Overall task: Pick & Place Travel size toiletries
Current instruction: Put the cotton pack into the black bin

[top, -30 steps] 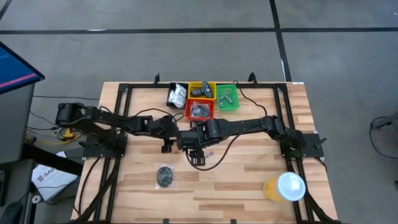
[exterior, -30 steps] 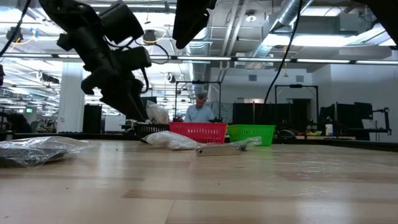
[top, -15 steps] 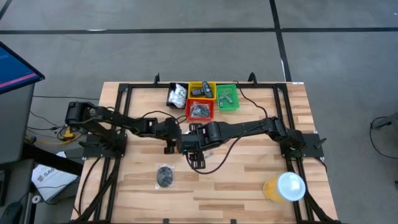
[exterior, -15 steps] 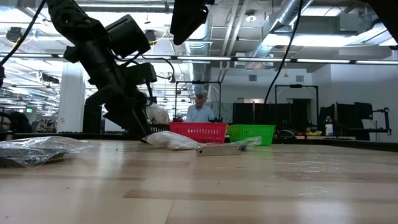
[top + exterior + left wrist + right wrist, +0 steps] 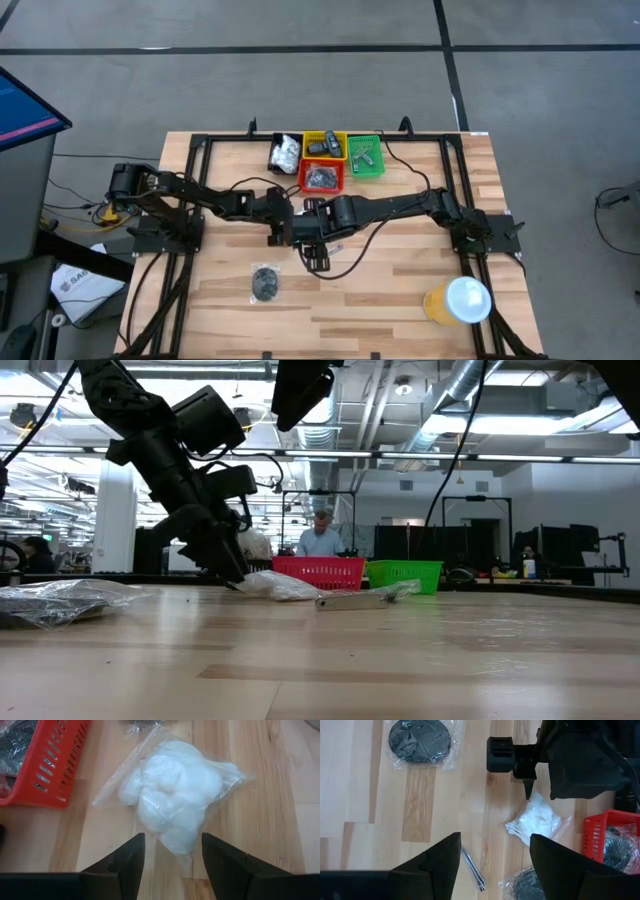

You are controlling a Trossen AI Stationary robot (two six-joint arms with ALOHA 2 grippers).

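Note:
A white crinkly packet (image 5: 172, 815) in a clear bag lies flat on the wooden table, just in front of the red bin (image 5: 47, 765). My left gripper (image 5: 173, 862) is open and slants down low over it, a finger on either side of the bag's near tip, with no touch showing. In the low view the left gripper (image 5: 228, 570) stands beside the packet (image 5: 275, 585). My right gripper (image 5: 495, 865) hangs open high above the table's middle, holding nothing. A dark round disc in a bag (image 5: 265, 283) and a silvery tube (image 5: 472, 867) lie loose on the table.
Black (image 5: 283, 152), yellow (image 5: 324, 146), green (image 5: 365, 155) and red (image 5: 321, 177) bins stand at the table's far edge. A large orange cup with a white lid (image 5: 458, 301) stands at the near right. Another dark bagged piece (image 5: 525, 885) lies near the tube. A person stands in the room behind.
My left gripper has come down and a little forward toward the white packet, staying open. The packet has not moved.

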